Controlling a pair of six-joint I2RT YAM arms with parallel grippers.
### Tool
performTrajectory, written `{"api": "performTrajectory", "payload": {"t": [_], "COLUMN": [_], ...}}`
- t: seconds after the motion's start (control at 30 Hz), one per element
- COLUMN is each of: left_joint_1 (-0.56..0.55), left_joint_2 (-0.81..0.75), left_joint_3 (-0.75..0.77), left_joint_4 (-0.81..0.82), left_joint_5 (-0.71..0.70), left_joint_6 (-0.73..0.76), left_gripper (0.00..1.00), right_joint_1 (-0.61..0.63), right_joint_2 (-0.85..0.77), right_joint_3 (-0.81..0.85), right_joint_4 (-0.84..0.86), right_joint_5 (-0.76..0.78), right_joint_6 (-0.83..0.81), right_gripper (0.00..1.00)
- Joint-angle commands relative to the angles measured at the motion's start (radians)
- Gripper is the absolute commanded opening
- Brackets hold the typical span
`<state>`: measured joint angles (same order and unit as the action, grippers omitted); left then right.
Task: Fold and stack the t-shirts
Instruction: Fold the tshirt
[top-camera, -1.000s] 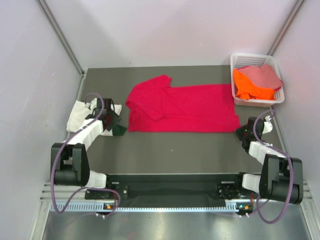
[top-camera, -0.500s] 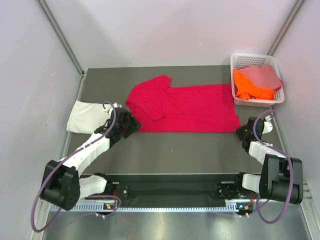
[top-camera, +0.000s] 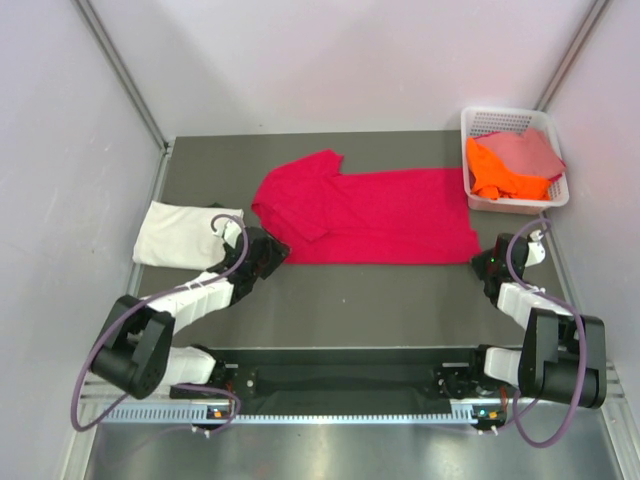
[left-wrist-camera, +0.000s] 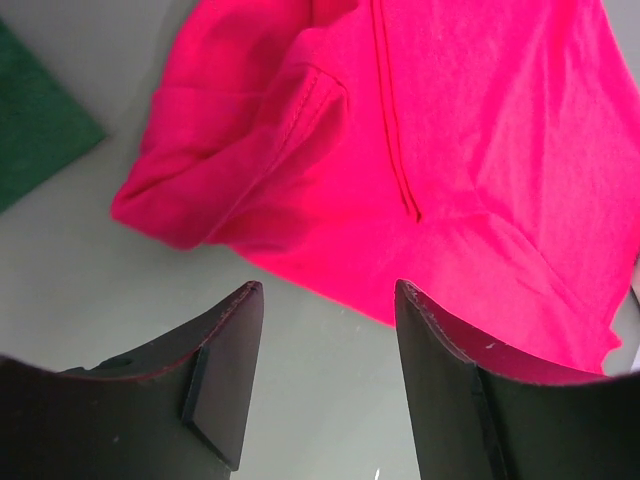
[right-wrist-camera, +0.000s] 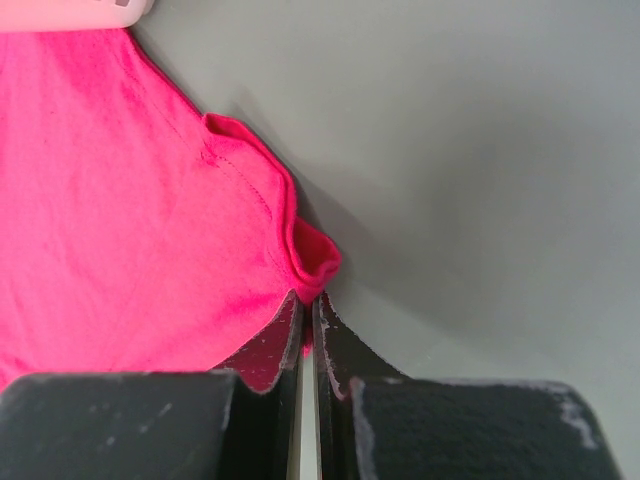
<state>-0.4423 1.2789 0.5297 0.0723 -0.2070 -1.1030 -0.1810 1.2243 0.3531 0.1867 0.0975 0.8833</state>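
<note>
The left tool (left-wrist-camera: 328, 300) has its two fingers apart with nothing between them; it hangs low over the grey counter (top-camera: 350, 300), just beside the near left corner of the red t-shirt (top-camera: 370, 215); that corner is bunched and folded over; a dark green patch (left-wrist-camera: 40, 120) lies on the counter past it. The right tool (right-wrist-camera: 308, 305) has its fingers pressed together on the near right corner of the red t-shirt; a thin bit of red shows between the tips; the hem curls up right there. The red t-shirt lies spread out across the middle of the counter; its left end is rumpled. The cream-white t-shirt (top-camera: 178, 233) lies folded at the left edge of the counter, apart from the red one. The orange t-shirt (top-camera: 495, 172) and the pink t-shirt (top-camera: 528, 150) sit heaped in the white basket (top-camera: 515, 117) at the far right corner; the orange one lies partly over the pink one.
</note>
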Motion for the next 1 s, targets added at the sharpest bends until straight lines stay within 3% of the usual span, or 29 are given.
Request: {"api": "performTrajectory", "payload": {"t": [0.0, 0.27, 0.47, 0.73, 0.97], "left_joint_1": [-0.01, -0.001, 0.074, 0.22, 0.292], "left_joint_2": [0.057, 0.108, 0.155, 0.203, 0.105], "left_joint_3": [-0.007, 0.032, 0.024, 0.009, -0.02], "left_joint_4": [0.147, 0.095, 0.115, 0.138, 0.06], "left_joint_5": [-0.064, -0.158, -0.131, -0.065, -0.117], "left_joint_6": [-0.041, -0.029, -0.02, 0.017, 0.046], "left_gripper": [0.6, 0.6, 0.59, 0.49, 0.43], "right_joint_1": [-0.012, -0.012, -0.012, -0.012, -0.012], "right_joint_2": [-0.013, -0.008, -0.016, -0.019, -0.026], "right_joint_3": [-0.008, -0.008, -0.011, -0.009, -0.009], "right_joint_4": [0.043, 0.051, 0.05, 0.048, 0.042], "right_joint_5": [0.004, -0.004, -0.004, -0.005, 0.001], "right_joint_6": [0.0, 0.002, 0.003, 0.003, 0.003], "right_gripper": [0.0, 0.0, 0.0, 0.0, 0.0]}}
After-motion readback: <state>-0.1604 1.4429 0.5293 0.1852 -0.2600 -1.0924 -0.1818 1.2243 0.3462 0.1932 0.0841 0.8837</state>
